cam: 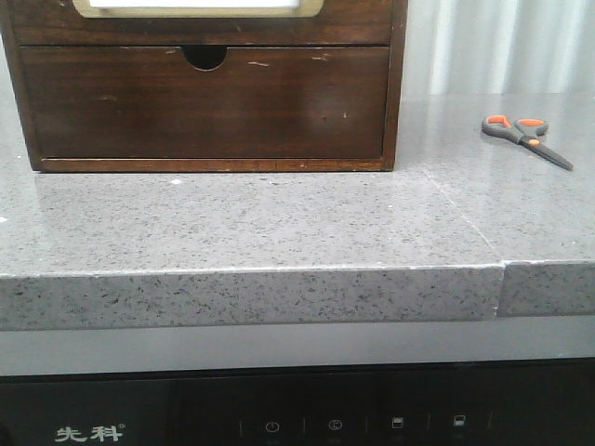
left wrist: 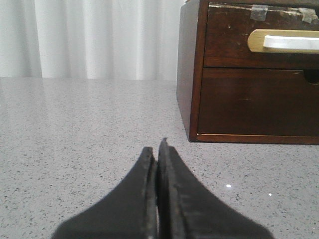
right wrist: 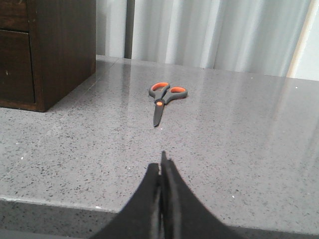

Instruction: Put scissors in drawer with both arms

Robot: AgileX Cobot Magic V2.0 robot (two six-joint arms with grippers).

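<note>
- Above the counter's near edge, right gripper [right wrist: 161, 167]: black tapered fingers pressed together at the tips, nothing between them, pointing toward the scissors.
- Scissors [right wrist: 162, 99]: flat on the grey speckled counter [right wrist: 239, 149], ahead of the right gripper and apart from it; blades together with the tip toward the gripper, orange-lined loops on the far side. No gripper touches them.
- Left gripper [left wrist: 158, 149]: black fingers likewise closed, tips meeting, holding nothing; low over the counter [left wrist: 75, 139], pointing just past the cabinet's near corner.
- Cabinet [left wrist: 189, 74]: dark brown wood, standing on the counter beside and beyond the left gripper, not touched by it.
- Drawer [left wrist: 229, 37]: upper of the two fronts in the left wrist view, with a cream rounded frame around a pale panel; it sits flush with the cabinet face, closed. Scraps of tape cling along its top edge.
- Lower drawer [cam: 204, 102]: plain dark front with a semicircular notch at its top centre, also closed; in the front view only the bottom strip of the framed drawer [cam: 197, 23] shows above it.
- Front view, overall layout: cabinet [cam: 398, 84] at the left rear of the counter [cam: 279, 223]; scissors [cam: 526, 139] well apart to its right, loops toward the cabinet, blades angled away to the right. Neither gripper appears in this view.
- Background: pale pleated curtain [right wrist: 209, 35] behind the counter.
</note>
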